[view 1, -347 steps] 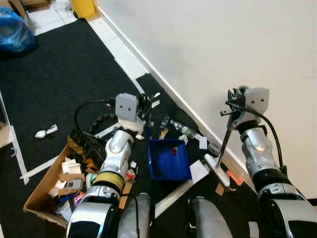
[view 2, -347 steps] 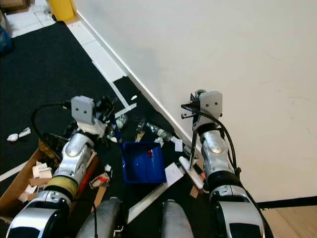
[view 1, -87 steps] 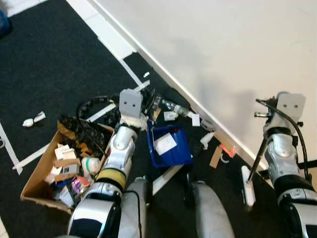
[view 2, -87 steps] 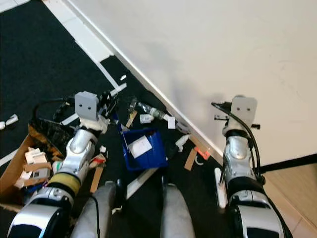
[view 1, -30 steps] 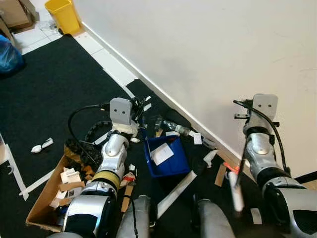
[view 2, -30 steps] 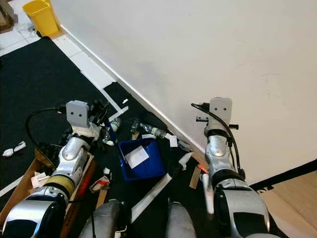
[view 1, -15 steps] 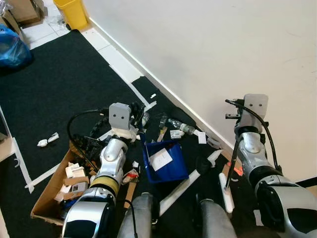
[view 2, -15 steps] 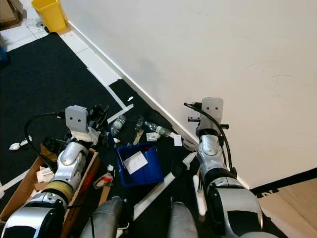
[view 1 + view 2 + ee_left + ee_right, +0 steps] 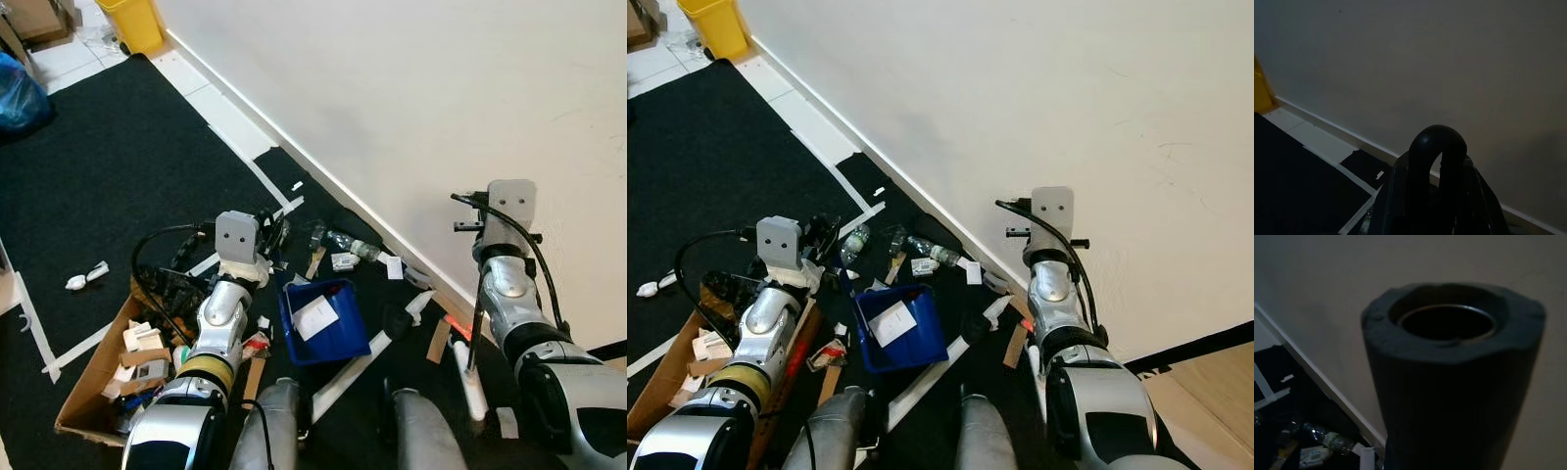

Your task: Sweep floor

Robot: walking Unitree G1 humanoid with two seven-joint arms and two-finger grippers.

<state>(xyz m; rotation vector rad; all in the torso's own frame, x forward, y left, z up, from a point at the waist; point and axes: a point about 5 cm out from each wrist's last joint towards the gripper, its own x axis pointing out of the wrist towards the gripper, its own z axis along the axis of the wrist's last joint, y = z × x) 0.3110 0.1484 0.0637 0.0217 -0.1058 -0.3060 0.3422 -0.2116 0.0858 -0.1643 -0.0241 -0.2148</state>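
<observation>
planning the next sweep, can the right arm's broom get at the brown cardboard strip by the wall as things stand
Probably yes. The cardboard strip lies on the black floor just beside the broom's white head, with nothing between them. The right end effector holds the broom handle above it.

Both eye views are showing bright and sharp, even light falling on the white wall (image 9: 411, 88), soft arm shadows lying across it. Both wrist views are running dim and murky, the broom handle's end (image 9: 1449, 367) looming blurred beside the fingers
</observation>
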